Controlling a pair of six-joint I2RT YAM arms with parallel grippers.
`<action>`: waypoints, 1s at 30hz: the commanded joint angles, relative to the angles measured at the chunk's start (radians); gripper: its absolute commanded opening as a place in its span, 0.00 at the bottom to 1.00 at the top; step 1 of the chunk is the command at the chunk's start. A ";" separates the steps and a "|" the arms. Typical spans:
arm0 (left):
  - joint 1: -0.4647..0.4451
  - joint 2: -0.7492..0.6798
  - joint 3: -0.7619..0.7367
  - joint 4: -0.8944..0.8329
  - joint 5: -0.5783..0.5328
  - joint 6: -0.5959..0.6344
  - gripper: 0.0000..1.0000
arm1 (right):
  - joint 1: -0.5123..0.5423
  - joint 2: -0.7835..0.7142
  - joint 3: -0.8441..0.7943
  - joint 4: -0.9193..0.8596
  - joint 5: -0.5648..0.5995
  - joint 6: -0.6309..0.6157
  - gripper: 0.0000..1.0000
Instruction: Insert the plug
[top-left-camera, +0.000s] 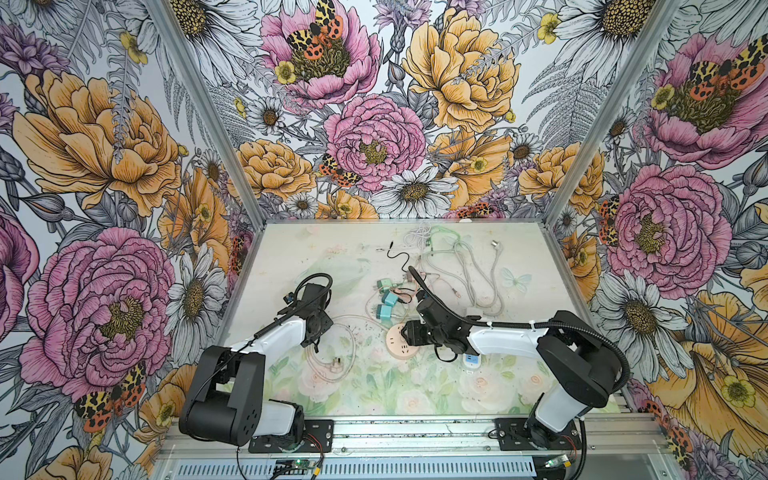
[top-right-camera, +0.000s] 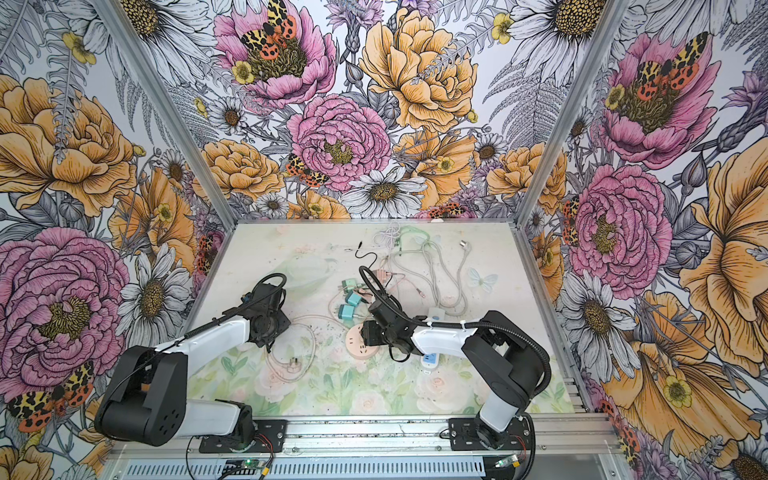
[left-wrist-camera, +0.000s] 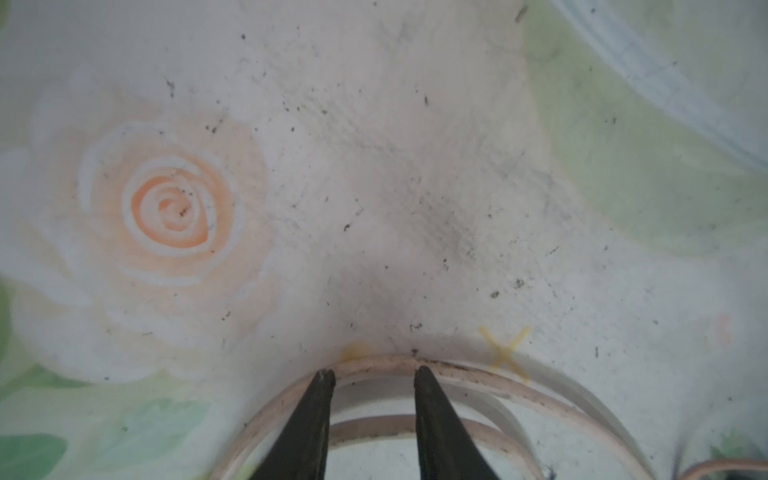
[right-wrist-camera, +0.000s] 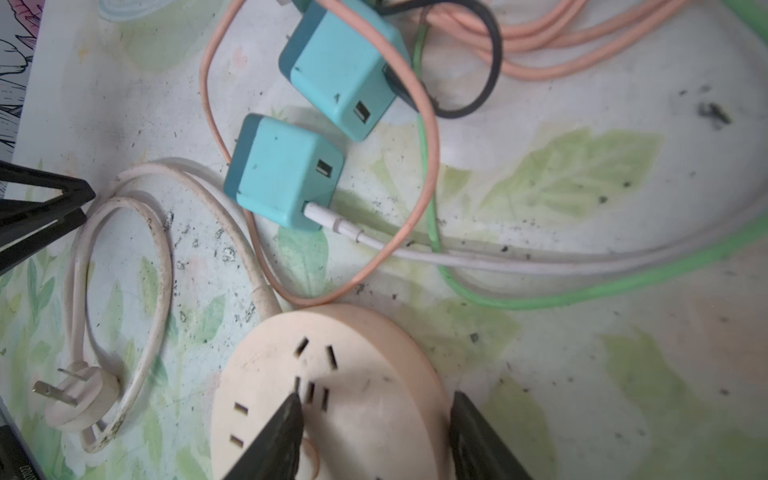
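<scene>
At six o'clock from the chargers (top-left-camera: 390, 298), the ungripped socket (top-left-camera: 399, 348) may slide: our right tool (right-wrist-camera: 376, 399) above it and left tool (left-wrist-camera: 374, 370) stand half open, empty

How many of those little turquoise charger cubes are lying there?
3, clustered mid-table behind the round pink socket: nearest cube, middle cube, and a greener far cube. Cables could hide more.

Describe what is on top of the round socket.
The round socket shows nothing plugged into its visible slots. The open right gripper straddles its rim, one finger over the face; the fingers hide part.
</scene>
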 joint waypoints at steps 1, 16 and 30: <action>0.033 0.030 -0.012 0.058 0.042 0.029 0.35 | 0.013 0.035 0.030 0.014 -0.019 0.010 0.57; -0.016 -0.096 0.057 -0.044 0.146 0.059 0.38 | 0.099 0.075 0.095 0.005 -0.035 0.002 0.57; -0.148 0.015 0.078 -0.046 0.103 0.008 0.40 | 0.097 -0.058 0.059 0.002 0.069 -0.032 0.58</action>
